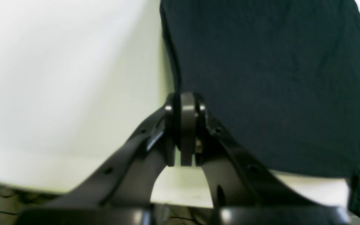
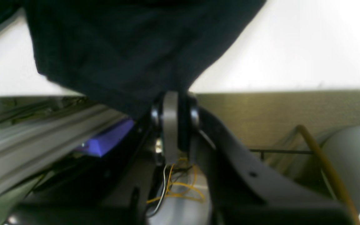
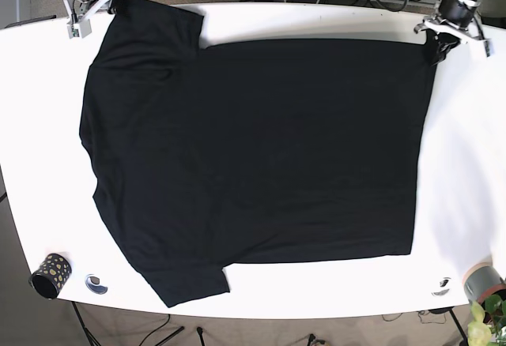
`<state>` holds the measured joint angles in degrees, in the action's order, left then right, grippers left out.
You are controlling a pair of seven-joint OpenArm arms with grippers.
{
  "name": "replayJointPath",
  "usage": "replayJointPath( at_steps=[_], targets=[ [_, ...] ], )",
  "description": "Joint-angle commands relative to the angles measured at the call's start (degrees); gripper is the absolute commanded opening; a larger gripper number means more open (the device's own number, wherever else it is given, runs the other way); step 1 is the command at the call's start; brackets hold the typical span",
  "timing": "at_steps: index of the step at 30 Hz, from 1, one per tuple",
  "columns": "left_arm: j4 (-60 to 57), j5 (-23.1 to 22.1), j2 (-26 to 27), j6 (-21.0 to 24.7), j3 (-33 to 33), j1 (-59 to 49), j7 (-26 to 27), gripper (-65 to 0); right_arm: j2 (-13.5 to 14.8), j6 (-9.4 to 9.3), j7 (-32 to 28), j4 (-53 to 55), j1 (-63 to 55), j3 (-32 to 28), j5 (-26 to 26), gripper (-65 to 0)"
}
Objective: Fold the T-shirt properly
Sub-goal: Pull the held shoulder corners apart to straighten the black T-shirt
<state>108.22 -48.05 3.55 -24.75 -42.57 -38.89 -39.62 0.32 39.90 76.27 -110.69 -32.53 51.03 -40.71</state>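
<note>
Across the white table [image 3: 458, 164], both grippers [image 1: 184, 131] [image 2: 172, 122] pinch far corners of the T-shirt [image 3: 253, 156].

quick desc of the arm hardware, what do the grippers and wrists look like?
Both grippers are glossy black: left gripper and right gripper each show two curved black arms converging on narrow grey fingers with small screw holes. From the base view the wrists carry white brackets with black housings. Yellow and white wires run beneath the right gripper.

T-shirt [image 3: 253, 156] | black | spread flat (sleeves out) | centred on table
</note>
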Motion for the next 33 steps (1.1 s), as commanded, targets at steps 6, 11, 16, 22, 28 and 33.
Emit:
replayJointPath(
  at_steps=[6, 11, 16, 22, 28, 33],
  targets=[
    [1.1, -0.7, 0.7, -5.4, -7.7, -0.3, -5.5, -65.0, 0.0, 0.1, -0.5, -4.1, -3.5, 0.2, -0.7, -61.4],
    [1.4, -0.7, 0.7, -7.1, -8.9, 1.5, -6.7, -65.0, -2.2, 0.1, -0.4, -5.1, -3.6, 0.2, -3.7, -61.4],
    [1.4, -0.7, 0.8, -7.0, -4.2, 7.0, -6.7, -65.0, -2.3, 0.1, -0.4, -5.1, -0.9, 0.0, -9.9, -61.4],
    [1.4, 1.0, 4.2, -7.0, 4.6, 14.4, -7.2, -65.0, -2.3, 0.1, -0.4, -5.0, 4.3, 0.0, -13.9, -61.4],
    [1.0, 5.0, 4.7, -7.4, 9.7, 20.9, -7.4, -64.9, -1.4, 0.1, -0.4, -4.9, 10.8, -0.1, -13.7, -61.4],
    [0.7, 9.4, 4.7, -7.4, 10.9, 25.1, -7.5, -64.9, -0.3, 0.1, -0.3, -3.7, 16.4, -3.4, -13.1, -61.4]
  ],
)
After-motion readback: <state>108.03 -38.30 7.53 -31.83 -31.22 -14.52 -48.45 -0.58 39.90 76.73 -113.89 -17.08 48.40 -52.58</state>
